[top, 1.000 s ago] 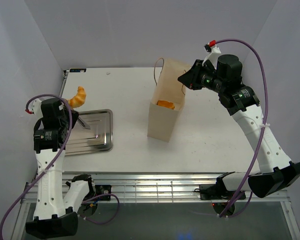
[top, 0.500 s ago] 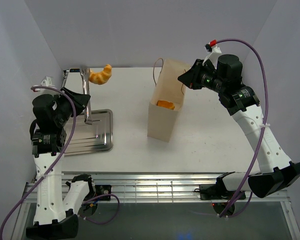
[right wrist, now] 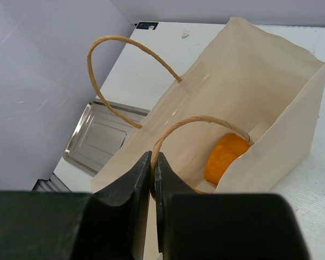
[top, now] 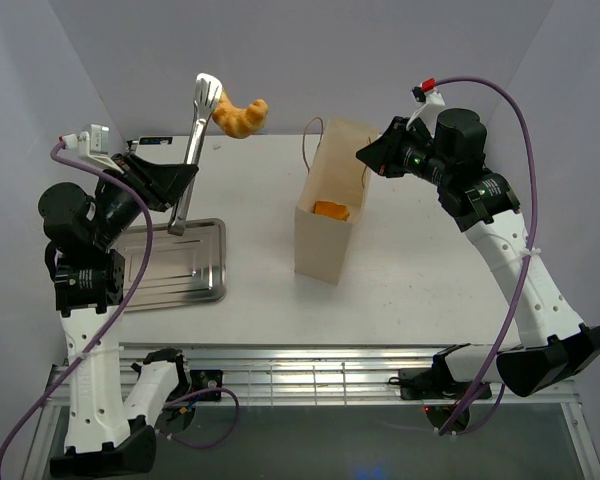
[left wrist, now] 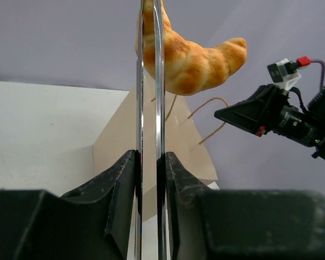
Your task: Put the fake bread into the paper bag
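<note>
Risen since 0.5 s earlier: left gripper (top: 176, 190), clamped on long silver metal tweezers (top: 192, 150) pinching golden croissant-shaped fake bread (top: 242, 115) aloft | cream upright paper bag (top: 325, 245) stood to bread's right, mouth open | right gripper (top: 366, 160) clamped on bag's handle, 1 orange bun inside.

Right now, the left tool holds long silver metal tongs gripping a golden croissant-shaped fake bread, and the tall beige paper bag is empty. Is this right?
No, the tall beige paper bag is not empty: the right wrist view shows a round orange fake bread piece lying inside it. The rest is correct.
</note>
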You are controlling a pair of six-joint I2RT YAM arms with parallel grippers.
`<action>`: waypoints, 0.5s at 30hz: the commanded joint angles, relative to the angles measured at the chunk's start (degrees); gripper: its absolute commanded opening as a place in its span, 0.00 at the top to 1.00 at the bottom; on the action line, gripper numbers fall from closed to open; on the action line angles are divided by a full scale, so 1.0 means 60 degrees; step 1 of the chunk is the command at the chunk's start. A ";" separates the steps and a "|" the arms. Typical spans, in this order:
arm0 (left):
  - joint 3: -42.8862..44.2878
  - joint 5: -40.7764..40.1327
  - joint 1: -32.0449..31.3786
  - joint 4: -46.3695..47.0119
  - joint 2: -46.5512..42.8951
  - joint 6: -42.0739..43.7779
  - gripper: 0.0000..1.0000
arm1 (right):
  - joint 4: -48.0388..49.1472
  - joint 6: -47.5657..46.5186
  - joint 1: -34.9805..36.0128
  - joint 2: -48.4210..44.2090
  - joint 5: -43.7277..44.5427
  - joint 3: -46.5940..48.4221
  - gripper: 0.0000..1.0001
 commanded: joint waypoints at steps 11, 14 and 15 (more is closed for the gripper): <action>0.0901 0.3164 -0.0505 0.3134 0.1476 -0.1174 1.00 | 0.0299 0.0072 0.0059 -0.0342 0.0337 0.0260 0.89; 0.1105 0.3194 -0.1044 0.3149 0.1827 -0.1043 1.00 | 0.0285 0.0057 0.0059 -0.0372 0.0395 0.0304 0.88; 0.1179 0.3209 -0.1338 0.3134 0.1944 -0.0969 1.00 | 0.0270 0.0043 0.0059 -0.0386 0.0439 0.0318 0.88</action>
